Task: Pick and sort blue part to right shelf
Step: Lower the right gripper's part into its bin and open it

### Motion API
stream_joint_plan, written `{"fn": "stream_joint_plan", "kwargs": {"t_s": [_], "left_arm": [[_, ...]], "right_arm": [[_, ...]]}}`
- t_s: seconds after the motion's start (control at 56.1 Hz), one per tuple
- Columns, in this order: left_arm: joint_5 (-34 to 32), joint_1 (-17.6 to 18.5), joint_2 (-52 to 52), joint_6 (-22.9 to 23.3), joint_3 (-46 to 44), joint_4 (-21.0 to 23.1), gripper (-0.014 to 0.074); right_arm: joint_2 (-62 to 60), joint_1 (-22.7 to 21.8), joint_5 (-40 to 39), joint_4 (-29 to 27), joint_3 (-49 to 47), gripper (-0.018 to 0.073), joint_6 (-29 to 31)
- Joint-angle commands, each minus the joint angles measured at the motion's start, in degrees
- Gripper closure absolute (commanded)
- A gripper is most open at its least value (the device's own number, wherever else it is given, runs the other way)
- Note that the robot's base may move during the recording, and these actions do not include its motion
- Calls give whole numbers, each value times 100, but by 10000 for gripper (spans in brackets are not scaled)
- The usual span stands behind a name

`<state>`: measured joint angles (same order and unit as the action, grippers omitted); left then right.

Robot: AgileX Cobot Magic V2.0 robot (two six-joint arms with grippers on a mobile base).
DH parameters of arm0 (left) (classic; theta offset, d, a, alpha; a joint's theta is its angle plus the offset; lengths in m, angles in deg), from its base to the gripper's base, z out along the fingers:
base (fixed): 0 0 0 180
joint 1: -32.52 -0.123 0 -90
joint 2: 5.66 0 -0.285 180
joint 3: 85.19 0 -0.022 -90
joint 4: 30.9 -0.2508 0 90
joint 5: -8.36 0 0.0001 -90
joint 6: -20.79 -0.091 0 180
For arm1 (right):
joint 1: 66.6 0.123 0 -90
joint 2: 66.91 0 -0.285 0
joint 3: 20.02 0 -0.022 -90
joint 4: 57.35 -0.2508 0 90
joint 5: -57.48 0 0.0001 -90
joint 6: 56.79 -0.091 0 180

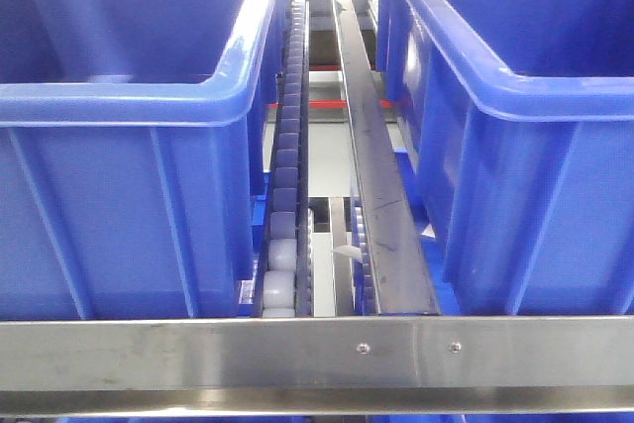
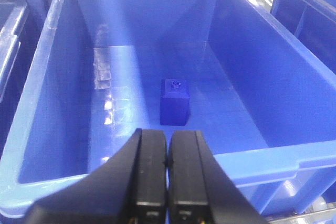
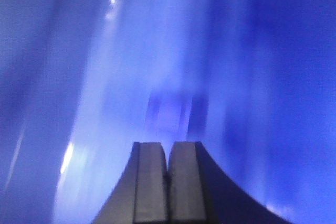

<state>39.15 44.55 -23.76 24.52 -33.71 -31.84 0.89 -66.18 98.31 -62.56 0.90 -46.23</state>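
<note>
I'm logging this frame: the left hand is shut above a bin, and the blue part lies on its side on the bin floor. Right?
Not quite. In the left wrist view the left hand is shut above the bin, but the blue part stands upright on the bin floor, cap up, not on its side.

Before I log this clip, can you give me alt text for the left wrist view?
A small blue part stands upright on the floor of a large glossy blue bin, alone. The left gripper hangs above the bin's near rim, its black fingers pressed together, holding nothing.
</note>
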Motion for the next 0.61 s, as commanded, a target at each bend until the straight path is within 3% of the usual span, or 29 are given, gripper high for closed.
{"fn": "stream_joint_plan", "kwargs": {"t_s": [0.0,0.285,0.588], "left_arm": [[-457,38,-58,35,-170,44,472],[-457,38,-58,35,-170,10,472],[-457,38,-58,35,-170,10,472]], "right_arm": [[-895,-39,-369,-88,486,501,54],[-3989,-39,-827,-113,2444,501,54],[-6178,-39,-780,-113,3082,501,54]]}}
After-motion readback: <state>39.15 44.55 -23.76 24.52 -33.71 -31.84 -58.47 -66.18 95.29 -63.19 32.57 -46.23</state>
